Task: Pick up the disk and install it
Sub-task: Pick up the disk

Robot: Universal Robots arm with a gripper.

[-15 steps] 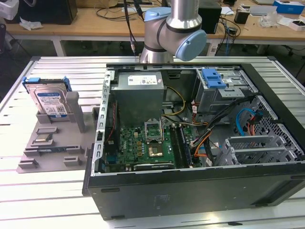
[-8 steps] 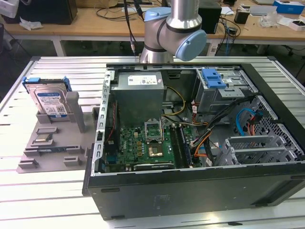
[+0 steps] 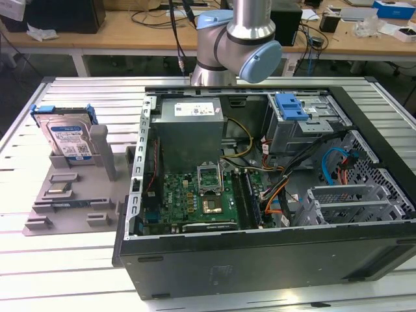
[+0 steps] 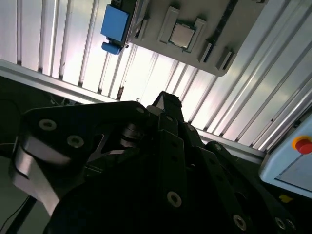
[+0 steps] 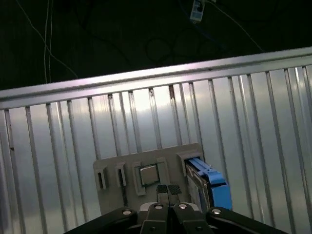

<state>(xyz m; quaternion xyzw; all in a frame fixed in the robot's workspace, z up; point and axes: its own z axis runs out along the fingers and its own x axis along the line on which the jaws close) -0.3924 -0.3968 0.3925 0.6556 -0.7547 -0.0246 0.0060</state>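
Standing on edge in its grey holder (image 3: pixel 71 195), the disk (image 3: pixel 68 138) sits to the exterior view's left of the open computer case (image 3: pixel 260 253), and the arm (image 3: pixel 237 45) rises behind that case, fingers (image 5: pixel 162 191) pressed together, holding nothing.

the arm (image 3: pixel 242 32) stands upright, its hand (image 5: pixel 168 190) empty, fingertips (image 5: pixel 162 189) pressed together.

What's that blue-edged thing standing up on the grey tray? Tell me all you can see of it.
It is the disk: a flat silver-grey rectangle with a blue-and-white label, framed by a blue plastic bracket. It stands on edge in the grey holder, outside the computer case, at the exterior view's left.
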